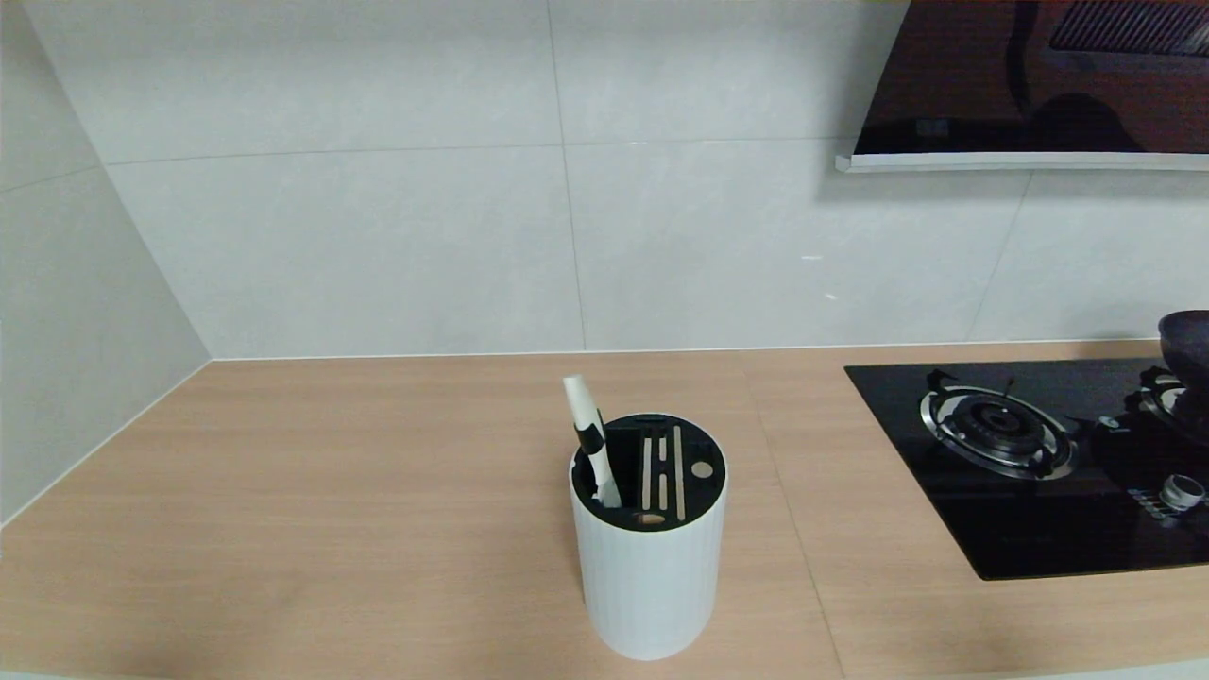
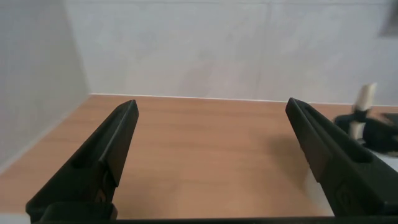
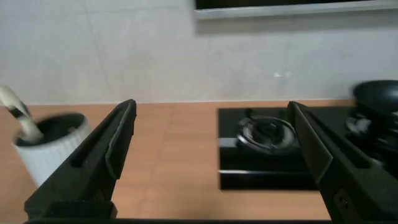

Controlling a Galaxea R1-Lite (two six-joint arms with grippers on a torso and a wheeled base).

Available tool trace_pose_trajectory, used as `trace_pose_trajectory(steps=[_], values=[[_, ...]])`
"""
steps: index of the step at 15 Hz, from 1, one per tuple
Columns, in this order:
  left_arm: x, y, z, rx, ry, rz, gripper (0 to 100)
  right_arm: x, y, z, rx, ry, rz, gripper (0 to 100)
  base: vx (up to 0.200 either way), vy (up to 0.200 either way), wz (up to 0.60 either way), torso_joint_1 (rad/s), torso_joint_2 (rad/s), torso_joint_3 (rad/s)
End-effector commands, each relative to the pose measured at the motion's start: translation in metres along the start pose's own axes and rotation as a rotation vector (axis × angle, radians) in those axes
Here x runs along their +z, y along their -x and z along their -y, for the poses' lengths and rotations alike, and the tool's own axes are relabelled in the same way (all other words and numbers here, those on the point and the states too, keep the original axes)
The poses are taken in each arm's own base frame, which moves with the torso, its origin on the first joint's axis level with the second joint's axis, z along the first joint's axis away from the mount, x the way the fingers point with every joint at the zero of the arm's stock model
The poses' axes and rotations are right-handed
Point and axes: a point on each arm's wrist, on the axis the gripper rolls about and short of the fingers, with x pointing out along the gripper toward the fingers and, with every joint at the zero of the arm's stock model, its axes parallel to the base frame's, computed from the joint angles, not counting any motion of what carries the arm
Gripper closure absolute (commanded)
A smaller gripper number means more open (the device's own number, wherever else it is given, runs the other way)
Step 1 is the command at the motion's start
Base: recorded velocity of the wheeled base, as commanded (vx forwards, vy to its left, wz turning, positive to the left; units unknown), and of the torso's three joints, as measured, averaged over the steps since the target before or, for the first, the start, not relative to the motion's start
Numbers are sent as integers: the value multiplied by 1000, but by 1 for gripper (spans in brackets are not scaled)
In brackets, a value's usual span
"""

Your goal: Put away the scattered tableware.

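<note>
On the wooden counter (image 1: 331, 491), in the head view, a white ribbed holder (image 1: 652, 576) with a black slotted top is standing upright near the front edge. A utensil (image 1: 587, 430) with a white handle and a black band is sticking out of the holder's open compartment, leaning slightly toward the robot's left (its working end is hidden inside). A black hob (image 1: 1039, 491) is lying off to the right, with a dark pot (image 1: 1185, 340) sitting on its far burner and a hood (image 1: 1030, 85) hanging above.

In the left wrist view, the left gripper (image 2: 211, 102) is hovering over bare counter, its fingers spread wide and gripping nothing; the holder (image 2: 379, 134) and utensil (image 2: 362, 102) are showing beyond one finger.

In the right wrist view, the right gripper (image 3: 211, 104) is likewise gaping wide and carrying nothing, with the holder (image 3: 53, 146) and utensil (image 3: 15, 109) beyond one finger and the hob (image 3: 261, 155) and pot (image 3: 376, 96) toward the other.
</note>
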Motion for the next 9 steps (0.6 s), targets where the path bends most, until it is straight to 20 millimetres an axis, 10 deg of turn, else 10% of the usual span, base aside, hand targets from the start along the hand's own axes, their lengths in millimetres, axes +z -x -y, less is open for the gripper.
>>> trace_pose_trajectory(steps=[1,9], values=[[-11,18,0,53,-25,54,0,-8,11,-2,-46,9,38,0,0,0,0,0,0,0],[-81,12,7,118,-34,-59,0,-79,5,-8,-11,29,-88,0,0,0,0,0,0,0]])
